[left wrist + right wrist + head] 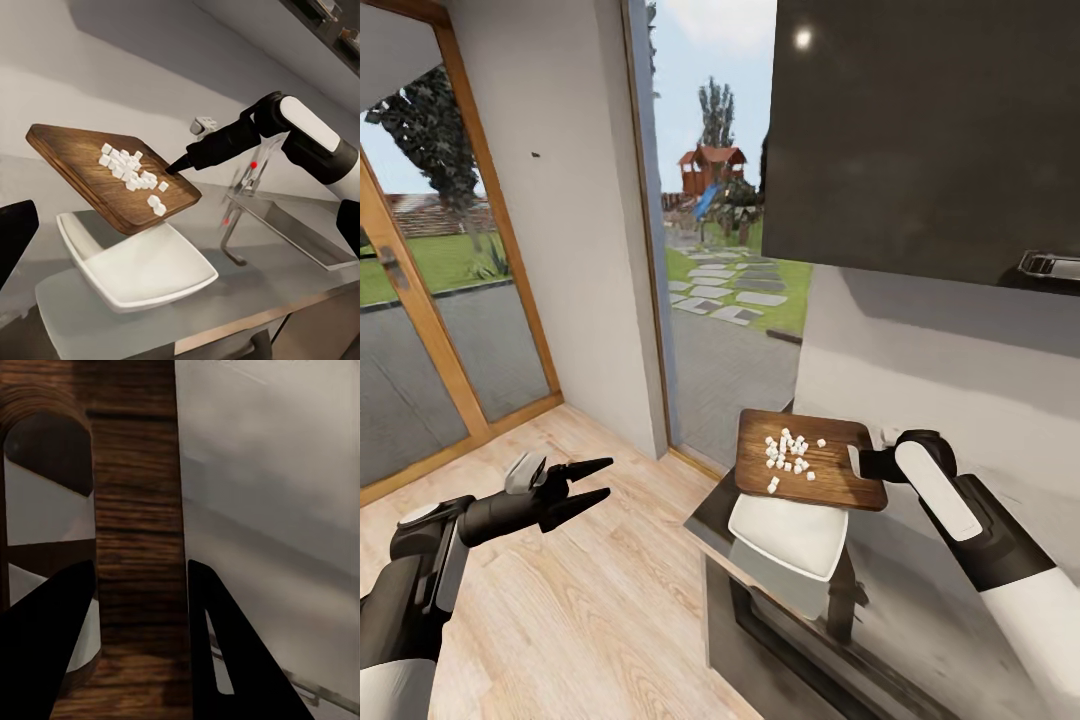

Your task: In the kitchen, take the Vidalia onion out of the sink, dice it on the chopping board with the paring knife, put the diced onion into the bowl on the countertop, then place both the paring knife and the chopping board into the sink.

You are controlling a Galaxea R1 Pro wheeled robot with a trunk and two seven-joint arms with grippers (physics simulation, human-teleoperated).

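The right gripper (857, 462) has its jaws pinching the end of the chopping board (810, 460), one finger through the slot handle and the other outside the end edge, and holds it lifted off the table (300, 277) and tilted, with its low edge above the bowl (788, 535). The diced onion (787, 454) lies in a loose cluster of white cubes on the board, a couple of pieces already close to the low edge. The bowl sits just below, near the table's front corner, and the sink (296, 229) with its chrome tap lies well off to the side. The left gripper (588, 484) hangs over the wooden floor, away from the table, jaws spread and holding nothing. The risk here, as I judge it, is the pour: the board is about as wide as the bowl, so a steeper or faster tilt could send cubes past the rim onto the table or floor. A one-ended pinch may also let the board swing or slip.
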